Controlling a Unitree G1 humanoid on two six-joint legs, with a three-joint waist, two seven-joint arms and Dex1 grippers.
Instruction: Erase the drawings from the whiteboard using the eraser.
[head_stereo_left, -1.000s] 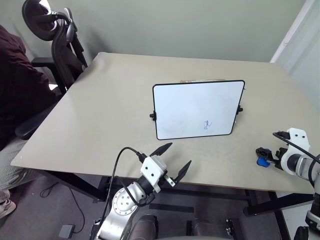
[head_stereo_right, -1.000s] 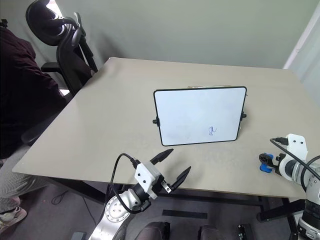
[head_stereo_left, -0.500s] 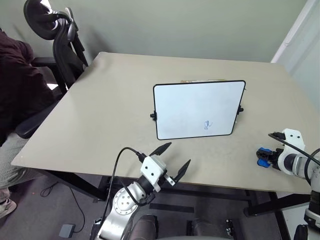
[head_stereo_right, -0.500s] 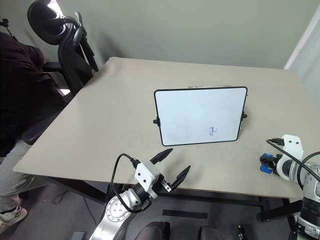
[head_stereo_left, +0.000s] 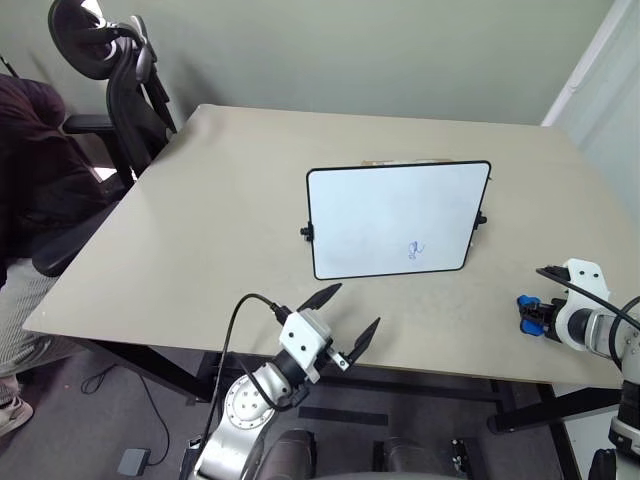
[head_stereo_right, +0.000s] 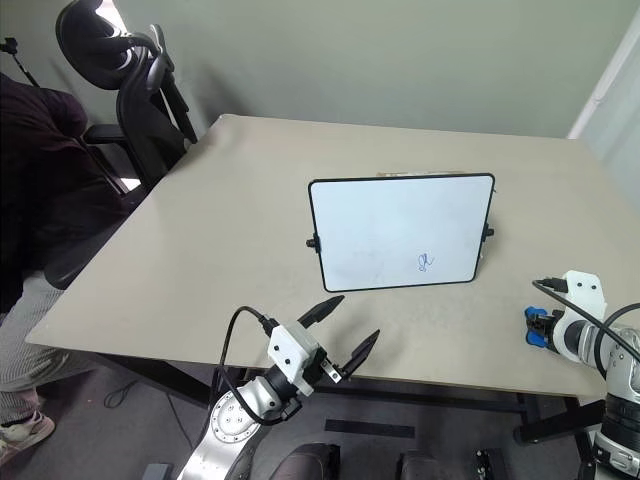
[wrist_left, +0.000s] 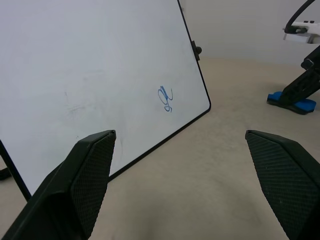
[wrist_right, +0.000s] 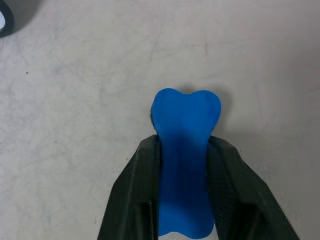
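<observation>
Nearest the robot, at about six o'clock on the table's front edge, the left gripper (head_stereo_left: 340, 318) hangs with its two black fingers spread wide apart, nothing between them. It points toward the board.

Off at four o'clock, by the table's right front corner, the right gripper (wrist_right: 184, 200) angles down at the tabletop with its fingers squeezed together on the eraser (wrist_right: 185, 165). The blue block sits pinched between them, its rounded end poking out past the fingertips. From the left wrist view the eraser looks to be resting on the table, though I cannot be certain.

Farther in, near the middle of the table (head_stereo_left: 200, 230), the whiteboard (head_stereo_left: 390, 215) stands propped upright and leaning back, black knobs at both sides. The drawings (head_stereo_left: 414, 250) are a small blue scribble low on the board at about five o'clock of its face, close to the bottom rim.

Beyond, at ten o'clock, a black office chair (head_stereo_left: 115, 75) stands by the table's far left corner, and a person in dark clothes (head_stereo_left: 30, 150) sits beside it.
</observation>
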